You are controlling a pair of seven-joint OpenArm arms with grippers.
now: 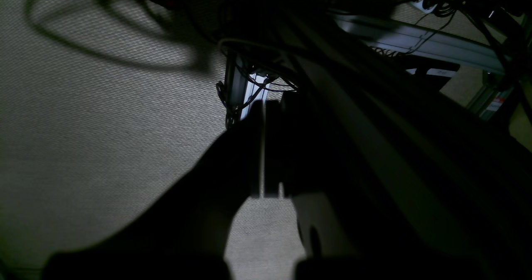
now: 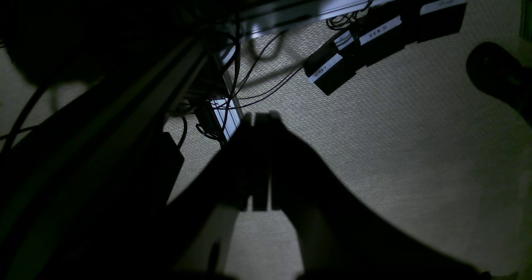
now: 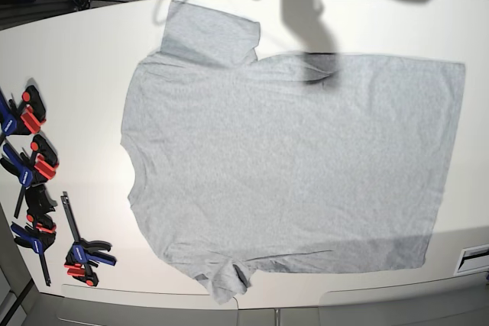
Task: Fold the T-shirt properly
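Seen from each wrist camera, the robot's own body is little more than a black silhouette. The left gripper (image 1: pixel 264 147) shows two flat, straight-edged dark fingers (image 1: pixel 255 147) with a thin pale line between them, above a broad black body. The right gripper (image 2: pixel 261 163) looks alike, its fingers (image 2: pixel 249 163) equally dark and unmarked.

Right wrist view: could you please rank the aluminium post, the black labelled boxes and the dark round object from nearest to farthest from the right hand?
1. aluminium post, just left of the right hand tips.
2. black labelled boxes, upper right.
3. dark round object, far right edge.
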